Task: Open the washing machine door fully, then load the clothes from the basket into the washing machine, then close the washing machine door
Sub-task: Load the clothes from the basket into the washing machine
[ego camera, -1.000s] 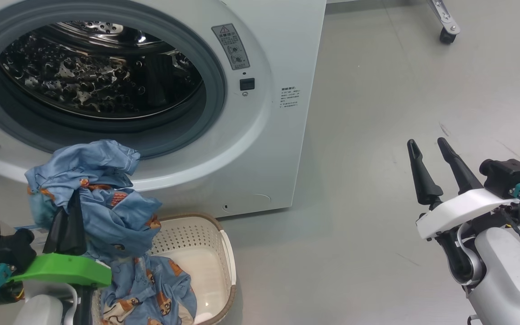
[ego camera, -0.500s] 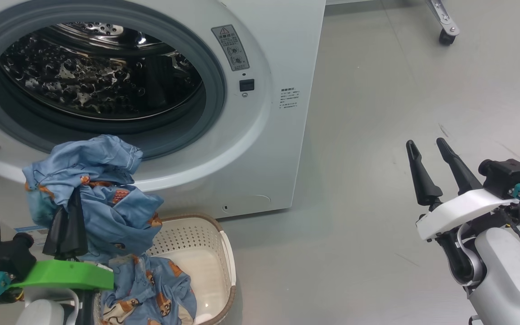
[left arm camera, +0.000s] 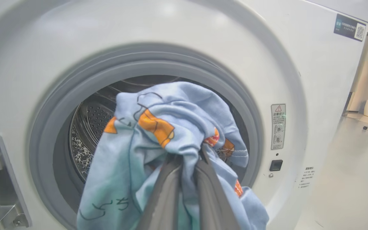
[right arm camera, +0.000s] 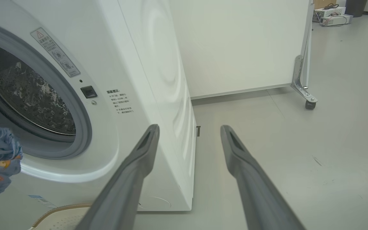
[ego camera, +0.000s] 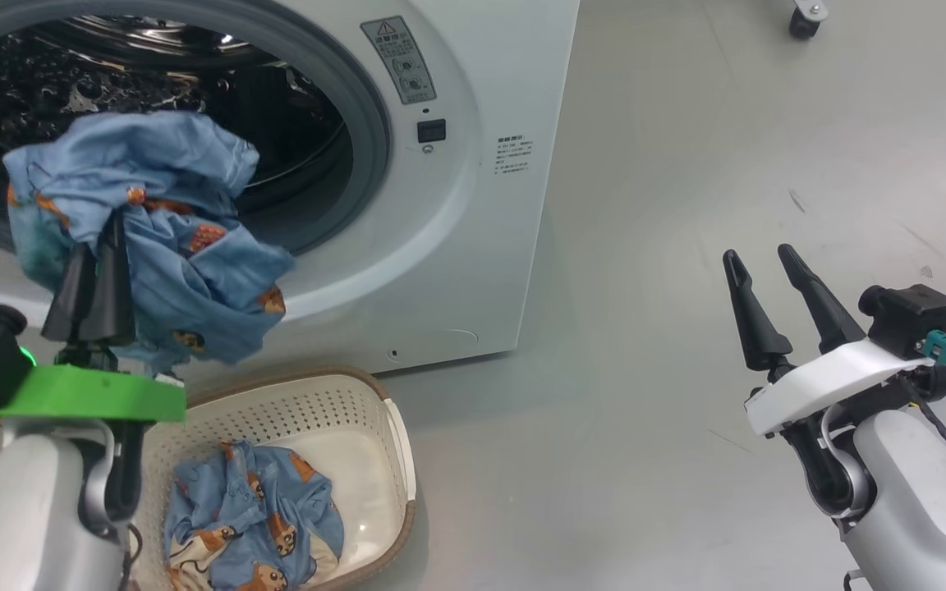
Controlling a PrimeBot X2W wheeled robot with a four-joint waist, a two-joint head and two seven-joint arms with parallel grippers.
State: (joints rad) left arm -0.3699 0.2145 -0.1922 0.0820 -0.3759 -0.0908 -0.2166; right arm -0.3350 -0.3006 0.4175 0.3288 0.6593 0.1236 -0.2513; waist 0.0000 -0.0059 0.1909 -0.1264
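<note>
Smooth grey floor (ego camera: 686, 164), lightly scuffed, carries the washing machine (ego camera: 473, 246) and the basket (ego camera: 342, 402). The left hand (ego camera: 107, 234) pinches the clothes (ego camera: 153, 164) before the open drum; more lie in the basket. The right hand (ego camera: 759, 253) is spread and empty over the floor. A wheeled white partition (right arm camera: 235, 48) stands behind.

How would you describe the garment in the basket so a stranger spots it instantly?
In front of the washing machine stands a cream perforated basket. The blue cartoon-print garment lies crumpled inside it; its matching twin hangs from the left gripper.
</note>
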